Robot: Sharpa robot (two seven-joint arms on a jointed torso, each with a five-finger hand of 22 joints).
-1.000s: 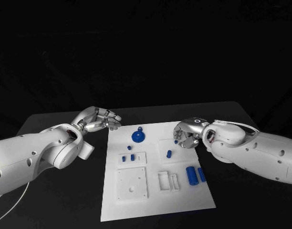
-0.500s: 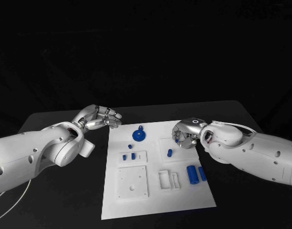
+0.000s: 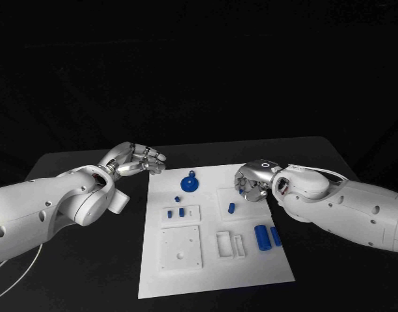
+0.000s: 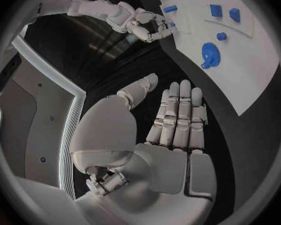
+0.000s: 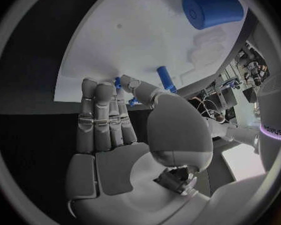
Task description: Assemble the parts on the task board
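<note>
1. Blue parts dot the white task board (image 3: 216, 234) at the centre of the head view: a round knobbed piece (image 3: 190, 185) near its upper edge, two small pegs (image 3: 175, 213) left of centre, a slim peg (image 3: 231, 208) further right, and two cylinders (image 3: 266, 237) at right of centre. The left hand (image 3: 135, 160) hovers over the black table (image 3: 77, 166) left of the board's upper corner, fingers curled in, nothing visible in them. The right hand (image 3: 254, 182) sits low over the board's upper right; whether it holds anything cannot be told here.

2. From the left wrist view, the left hand (image 4: 172, 120) hovers with fingers partly bent and slightly apart, palm bare, over dark table beside the board (image 4: 253, 70). The knobbed piece (image 4: 210, 54) lies well apart from it in the upper right. The risk, as a judgement: a long reach across could sweep loose pegs.

3. From the right wrist view, the right hand (image 5: 112, 120) has fingers curled towards the thumb, side by side, with a small blue part (image 5: 118, 83) showing at the fingertips; whether it is pinched cannot be told. A slim peg (image 5: 165, 78) lies just beside the thumb, a large cylinder (image 5: 213, 10) at upper right. A shallow or uncertain hold could let the small part slip or tilt and jam; the thumb could nudge the neighbouring peg.
</note>
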